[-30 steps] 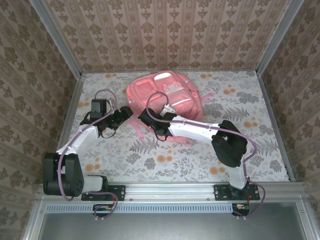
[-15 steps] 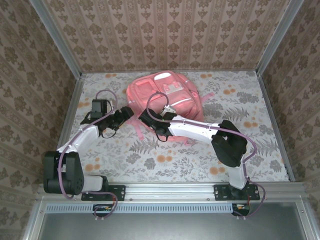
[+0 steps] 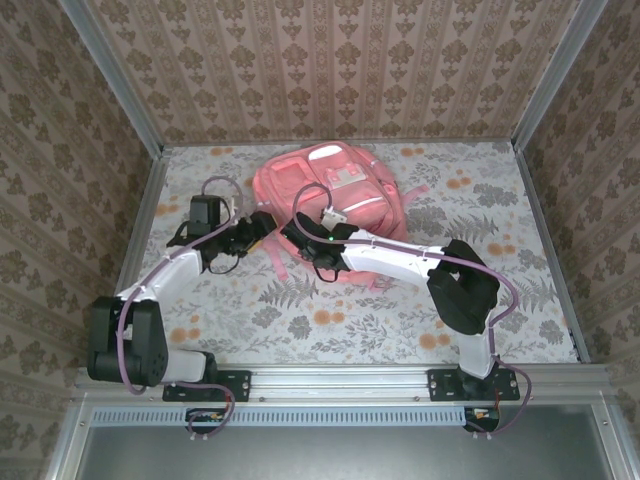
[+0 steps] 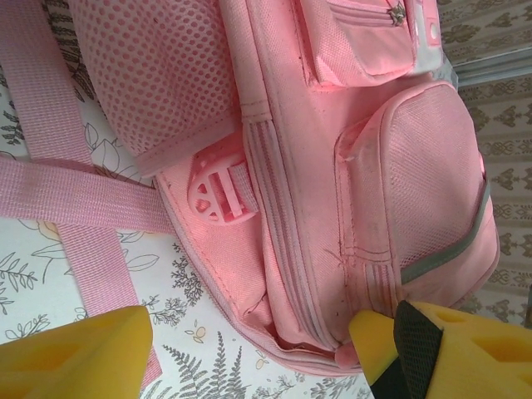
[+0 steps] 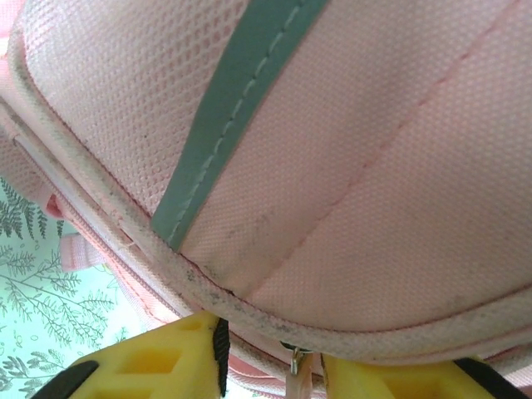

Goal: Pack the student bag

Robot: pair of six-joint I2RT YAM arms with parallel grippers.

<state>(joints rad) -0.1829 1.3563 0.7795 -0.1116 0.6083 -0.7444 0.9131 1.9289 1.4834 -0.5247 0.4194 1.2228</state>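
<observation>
Starting on the left: the left gripper [image 3: 256, 226] sits at the near-left corner of the student bag [image 3: 340, 195], a big soft pink fabric backpack lying flat, front pockets up, at the far middle of the table with the flowery tablecloth [image 3: 480, 290]. From the left wrist view its yellow jaws [image 4: 249, 359] are spread wide with nothing in them. They straddle the bag's bottom corner, with a pink webbing strap [image 4: 50, 174] and a pink plastic buckle [image 4: 218, 187] just beyond.

Moving right, the right gripper [image 3: 292, 231] is jammed right up against the bag's near edge, so it looks like the closer of the two. In its wrist view the bag [image 5: 349, 166] looms directly above the fingers [image 5: 287, 376], with the grey reflective stripe [image 5: 233, 116] slanting across the pocket. A small metal zip pull [image 5: 295, 364] hangs in the narrow gap between the pads, just under the grubby piped seam [image 5: 166, 249]. The jaws are fairly close together, but honestly I can't tell if they're actually pinching the pull or only flanking it.

So the key thing, I reckon: the bag lies to the right of the left tool, with the right one over its near edge. The zip runs along the edge they're facing, which makes the right arm the one lined up to drag that zip open.

Compared with a second ago, the left gripper has crept a bit farther and rightward toward the bag. The right wrist has nudged in slightly too. The bag itself hasn't budged.
</observation>
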